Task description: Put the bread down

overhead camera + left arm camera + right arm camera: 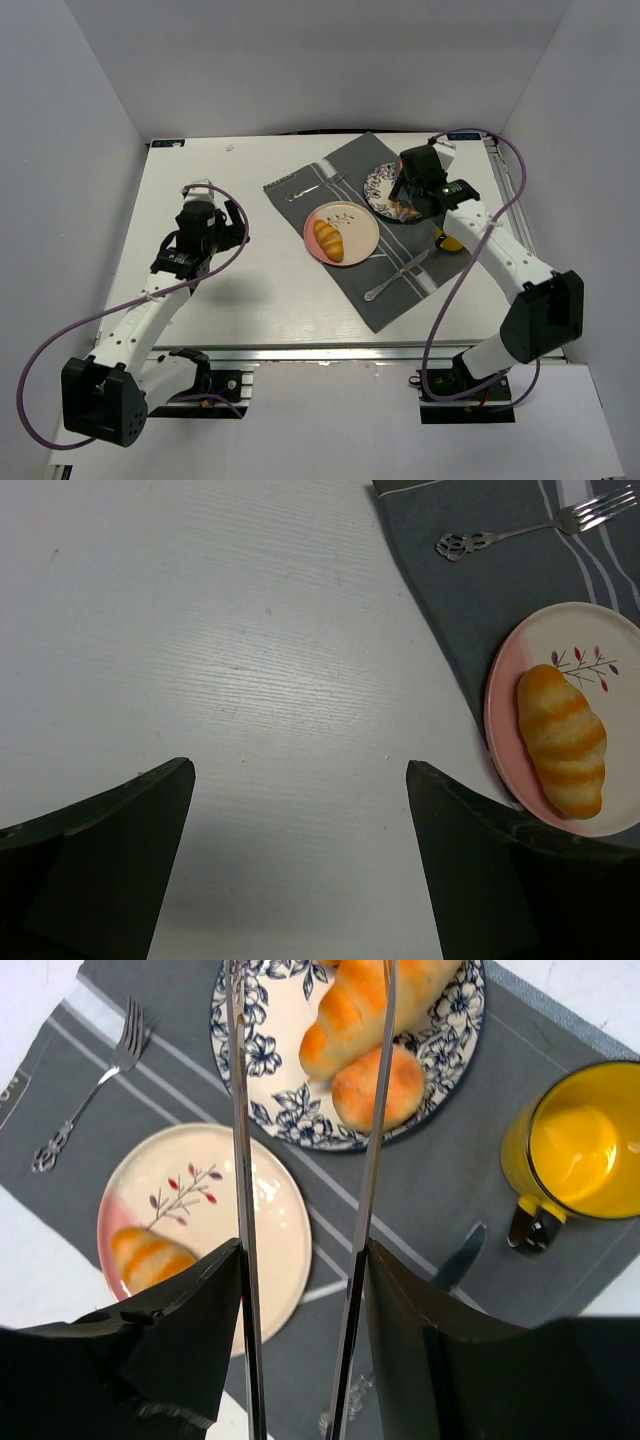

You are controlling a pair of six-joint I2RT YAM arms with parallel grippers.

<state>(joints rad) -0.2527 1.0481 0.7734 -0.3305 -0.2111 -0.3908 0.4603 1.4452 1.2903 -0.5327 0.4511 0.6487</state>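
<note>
One bread roll (329, 240) lies on the pink plate (358, 222), also in the left wrist view (562, 738) and the right wrist view (148, 1255). At least three more rolls (378, 1085) lie on the blue-patterned plate (255, 1050). My right gripper (415, 190) (303, 1260) is shut on metal tongs (238, 1110), held above that plate. The tong arms stand apart on either side of the long roll (350, 1010); their tips are out of view. My left gripper (228, 220) (298, 770) is open and empty over bare table, left of the pink plate (600, 640).
A grey placemat (400, 300) carries both plates, a fork (310, 188) and a knife. A yellow mug (447, 240) (580, 1150) stands right of the blue plate. White walls enclose the table.
</note>
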